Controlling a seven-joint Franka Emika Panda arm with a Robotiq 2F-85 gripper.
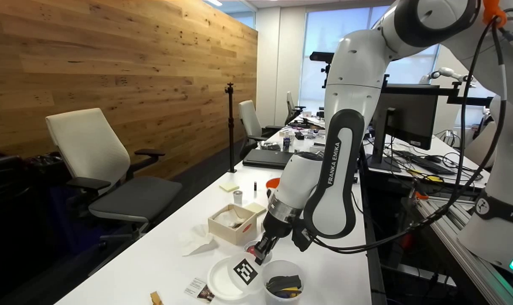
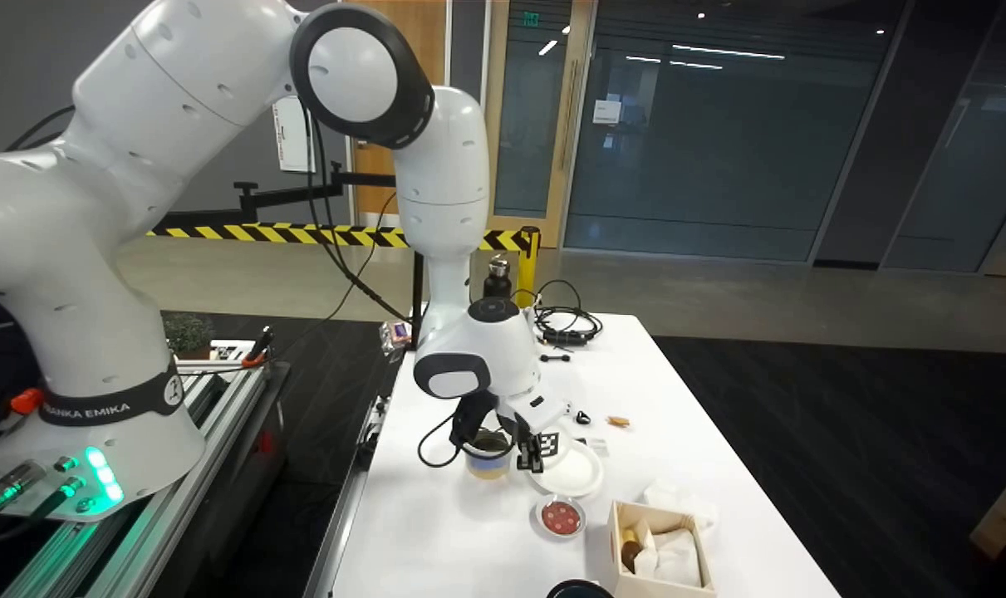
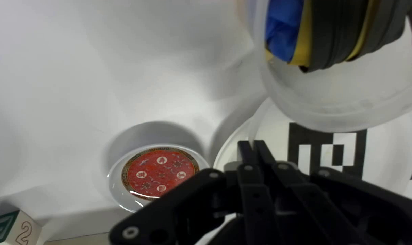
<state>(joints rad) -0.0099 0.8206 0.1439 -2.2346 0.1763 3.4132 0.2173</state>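
A translucent lid (image 3: 328, 156) bearing a black-and-white marker (image 1: 245, 271) is pinched at its rim by the hand (image 3: 252, 144), partly over a white plate (image 1: 219, 281) near a tub (image 1: 284, 267).

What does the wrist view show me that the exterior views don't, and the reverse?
Wrist view only: the block with a 2 on one face; I can't make it out from outside.

Exterior only: the robot's base and the tissue in the open box, in both exterior views, plus an office chair in an exterior view.

Shared: the end effector, shut on the rim of the round lid, plus the tub, the plate and the red dish.
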